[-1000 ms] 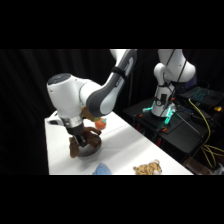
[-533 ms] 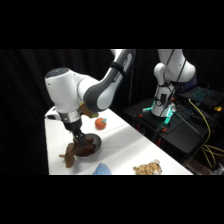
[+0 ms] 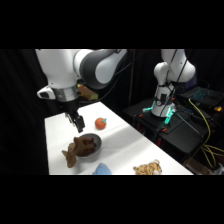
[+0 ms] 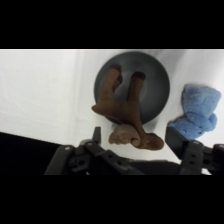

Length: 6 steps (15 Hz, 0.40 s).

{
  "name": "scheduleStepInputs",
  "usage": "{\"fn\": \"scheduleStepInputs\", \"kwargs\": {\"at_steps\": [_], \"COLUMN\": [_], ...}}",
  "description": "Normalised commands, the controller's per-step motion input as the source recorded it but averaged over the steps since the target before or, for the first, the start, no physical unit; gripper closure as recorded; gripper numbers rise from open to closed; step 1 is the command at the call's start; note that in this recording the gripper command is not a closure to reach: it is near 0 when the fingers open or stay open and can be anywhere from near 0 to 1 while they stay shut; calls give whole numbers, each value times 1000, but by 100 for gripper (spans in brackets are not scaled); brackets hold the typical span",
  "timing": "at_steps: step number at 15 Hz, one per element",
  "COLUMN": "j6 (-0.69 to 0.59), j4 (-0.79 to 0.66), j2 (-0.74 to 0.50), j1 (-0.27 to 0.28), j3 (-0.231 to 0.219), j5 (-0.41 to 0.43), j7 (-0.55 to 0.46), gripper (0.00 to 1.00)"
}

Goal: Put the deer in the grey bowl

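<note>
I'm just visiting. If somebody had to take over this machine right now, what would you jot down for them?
Gripper: open, holding nothing, hanging above the grey bowl.
Deer: lying partly in the bowl, its legs inside, its body and head draped over the rim onto the white table.
Done: the deer is dropped at the bowl.
Left: possibly nudge it fully in, if the overhang matters.
Nearby: orange ball, blue plush, spotted plush.

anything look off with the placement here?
Yes. The deer is only partly in the grey bowl: its legs lie inside, but its body drapes over the rim onto the table. The gripper hangs above it, jaws open and empty.
</note>
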Motion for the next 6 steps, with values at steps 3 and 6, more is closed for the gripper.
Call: {"fn": "scheduleStepInputs", "kwargs": {"at_steps": [3,6], "j6": [-543,-399], "j4": [93,186], "j2": [-367,-132], "j1": [-11,-14], "j3": [-6,0], "j5": [72,105], "j7": [-91,-47], "gripper": [0,0]}}
